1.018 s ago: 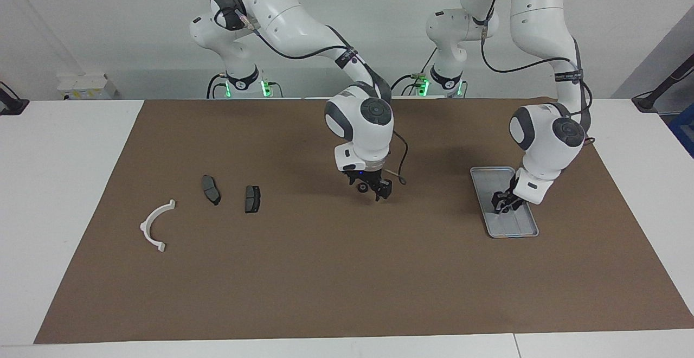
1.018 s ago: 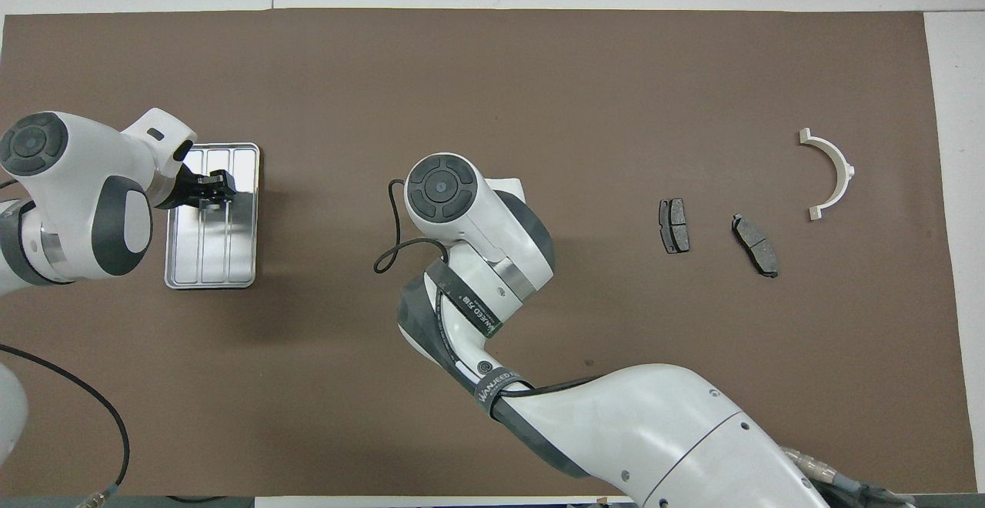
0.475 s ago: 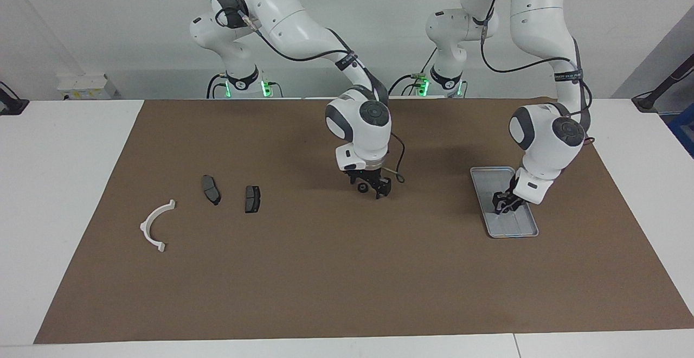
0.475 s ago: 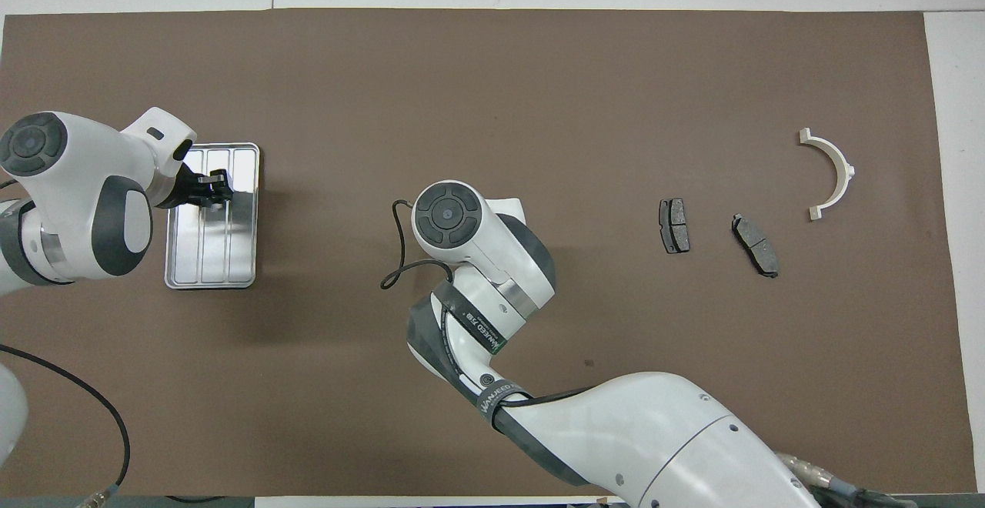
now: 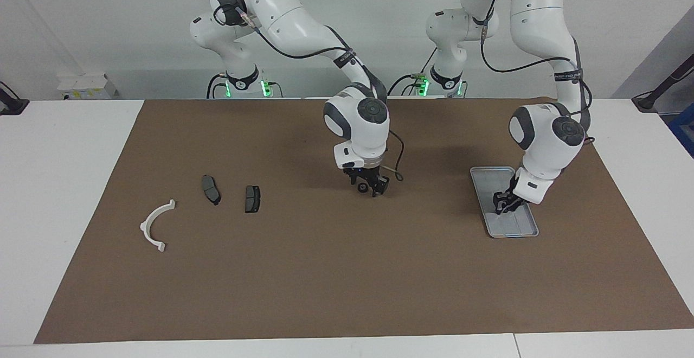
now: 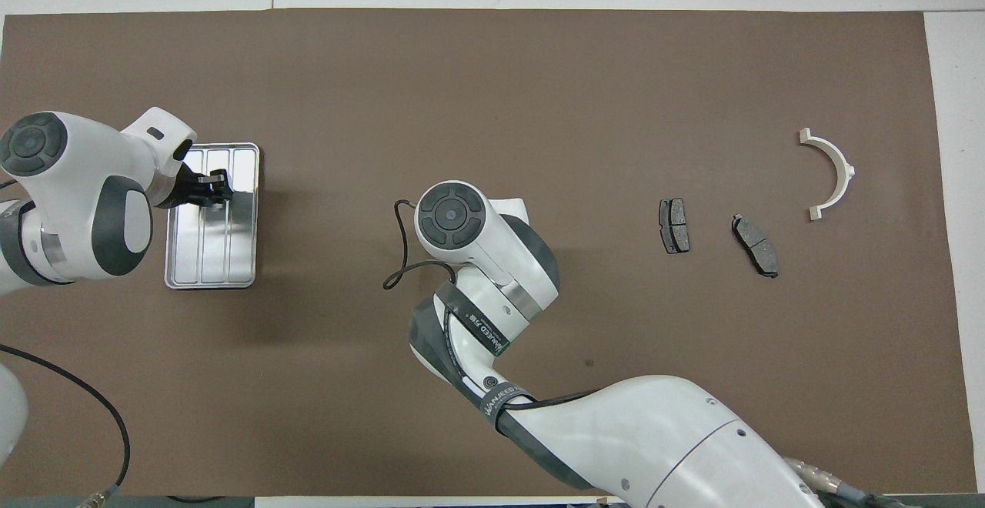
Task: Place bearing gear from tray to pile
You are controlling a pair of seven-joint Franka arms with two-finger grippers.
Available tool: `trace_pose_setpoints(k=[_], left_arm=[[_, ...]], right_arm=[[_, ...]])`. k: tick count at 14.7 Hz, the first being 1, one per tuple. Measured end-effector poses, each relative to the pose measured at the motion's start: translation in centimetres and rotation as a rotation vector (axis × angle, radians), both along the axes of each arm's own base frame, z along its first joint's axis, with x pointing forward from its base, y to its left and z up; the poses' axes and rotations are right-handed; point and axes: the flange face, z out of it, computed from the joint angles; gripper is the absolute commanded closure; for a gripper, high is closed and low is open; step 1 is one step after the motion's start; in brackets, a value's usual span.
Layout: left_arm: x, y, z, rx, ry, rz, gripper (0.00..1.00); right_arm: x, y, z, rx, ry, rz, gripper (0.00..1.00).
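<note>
The left gripper [image 5: 503, 206] sits low inside the tray [image 5: 527, 230], which lies on the brown mat [image 5: 347, 271] at the left arm's end of the table. The right gripper [image 5: 373, 189] hangs over the middle of the mat, well apart from the tray. Toward the right arm's end from that gripper lie two brake pads [image 5: 252, 199] [image 5: 211, 189] side by side, and the half-ring bracket [image 5: 155, 225] lies past them, farther from the robots than either pad.
</note>
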Motion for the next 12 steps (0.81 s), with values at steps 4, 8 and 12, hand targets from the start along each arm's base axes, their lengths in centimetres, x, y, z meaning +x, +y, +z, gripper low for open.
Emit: trace_pose_setpoints(k=[4, 8, 12], left_arm=[[0.0, -0.2, 0.1, -0.004, -0.005, 0.000, 0.80], [0.1, -0.3, 0.2, -0.005, -0.008, -0.001, 1.00], [0.0, -0.2, 0.3, -0.005, 0.002, 0.000, 1.00]], right_arm=[[0.0, -0.1, 0.4, -0.001, -0.001, -0.001, 0.70], [-0.1, -0.3, 0.6, -0.002, -0.001, -0.002, 1.00], [0.9, -1.2, 1.3, -0.016, 0.010, 0.006, 1.00]])
